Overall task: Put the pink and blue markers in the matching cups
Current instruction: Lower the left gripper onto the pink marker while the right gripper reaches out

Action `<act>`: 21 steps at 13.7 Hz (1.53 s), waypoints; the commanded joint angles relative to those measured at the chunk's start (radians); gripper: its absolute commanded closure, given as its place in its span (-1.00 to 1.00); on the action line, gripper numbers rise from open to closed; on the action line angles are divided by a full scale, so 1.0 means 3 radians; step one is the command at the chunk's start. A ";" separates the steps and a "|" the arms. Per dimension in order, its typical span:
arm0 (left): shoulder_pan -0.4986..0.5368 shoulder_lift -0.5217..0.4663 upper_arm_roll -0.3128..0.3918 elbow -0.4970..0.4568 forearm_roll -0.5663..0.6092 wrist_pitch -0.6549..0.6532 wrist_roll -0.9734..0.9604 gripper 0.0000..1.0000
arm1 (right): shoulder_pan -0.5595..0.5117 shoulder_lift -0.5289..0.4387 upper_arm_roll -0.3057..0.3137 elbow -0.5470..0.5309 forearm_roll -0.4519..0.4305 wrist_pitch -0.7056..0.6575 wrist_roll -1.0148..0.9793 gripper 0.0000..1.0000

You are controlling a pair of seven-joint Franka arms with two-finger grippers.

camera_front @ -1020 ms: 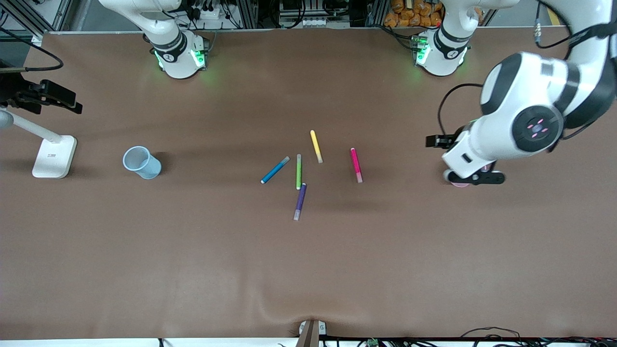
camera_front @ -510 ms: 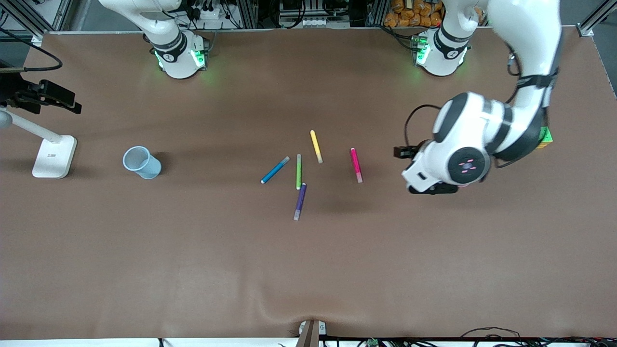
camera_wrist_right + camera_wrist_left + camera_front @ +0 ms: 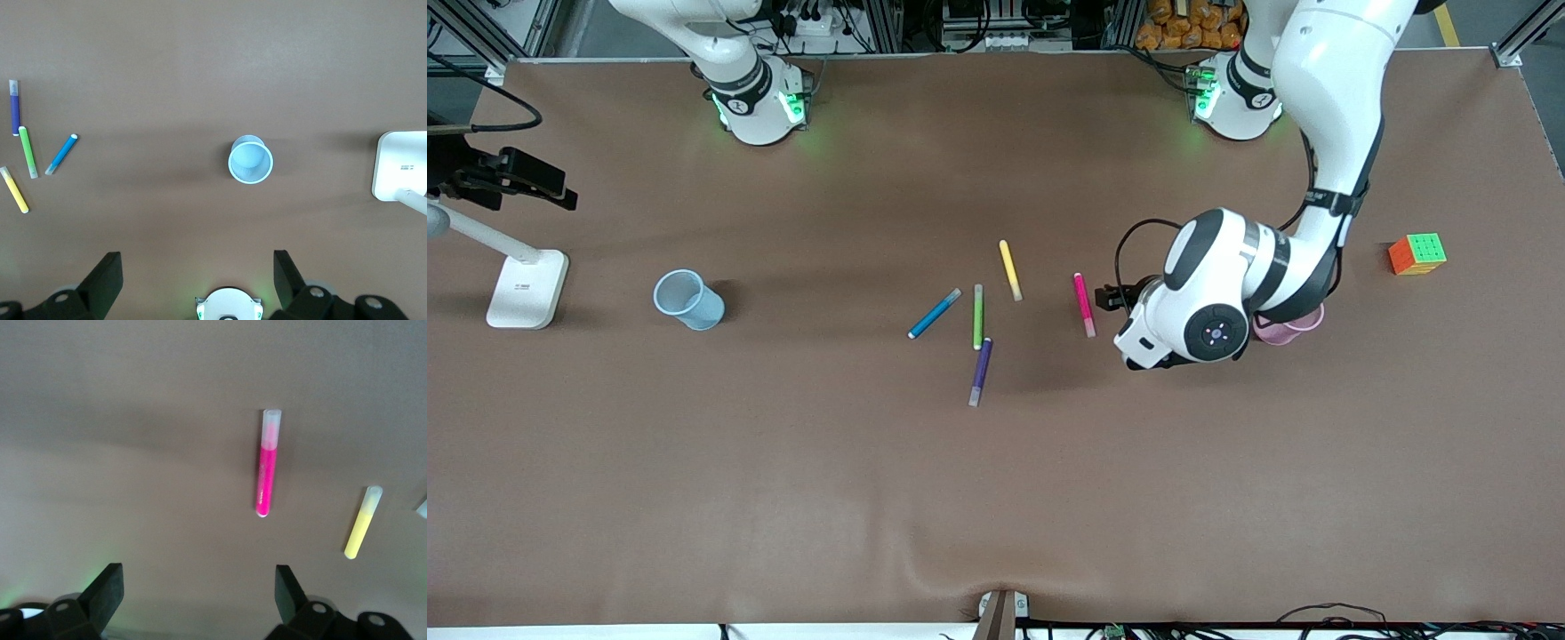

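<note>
The pink marker (image 3: 1084,304) lies flat mid-table; in the left wrist view (image 3: 267,463) it is ahead of my left gripper (image 3: 199,577), which is open and empty above bare table. The left arm's wrist (image 3: 1196,327) hovers between this marker and the pale pink cup (image 3: 1303,322), which it partly hides. The blue marker (image 3: 935,313) lies toward the right arm's end, also in the right wrist view (image 3: 61,154). The pale blue cup (image 3: 687,300) stands upright farther that way, also in the right wrist view (image 3: 250,160). My right gripper (image 3: 197,257) is open and empty, waiting high over its base.
Green (image 3: 978,316), yellow (image 3: 1010,269) and purple (image 3: 981,372) markers lie between the blue and pink ones. A colour cube (image 3: 1416,254) sits at the left arm's end. A white lamp base (image 3: 527,287) stands at the right arm's end.
The left arm has swung from over the pink cup toward the pink marker, uncovering the cube and part of the pink cup. The markers and cups have not moved.
</note>
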 commanded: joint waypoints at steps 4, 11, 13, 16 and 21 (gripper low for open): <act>-0.0025 0.0142 0.0019 0.0077 -0.0076 0.0166 -0.0045 -1.00 | 0.0021 0.0086 0.0007 0.0036 -0.0026 -0.0045 -0.0038 -1.00; -0.0050 0.0296 0.0019 0.0164 -0.0081 0.0370 -0.0163 -0.92 | 0.0221 0.0500 -0.0003 0.0016 -0.0306 -0.0146 -0.0033 -1.00; -0.0056 0.0327 0.0024 0.0164 -0.0070 0.0375 -0.0163 -0.90 | 0.0282 0.0526 -0.0003 0.0016 -0.0439 -0.0147 -0.0058 -1.00; -0.0071 0.0352 0.0019 0.0164 -0.0075 0.0426 -0.0163 -0.80 | 0.0287 0.0628 0.0002 0.0026 -0.0562 -0.0132 -0.0064 -1.00; -0.0102 0.0393 0.0024 0.0144 -0.0040 0.0432 -0.0168 -0.80 | 0.0358 0.0659 0.0007 -0.0239 -0.0246 0.0128 0.0226 -1.00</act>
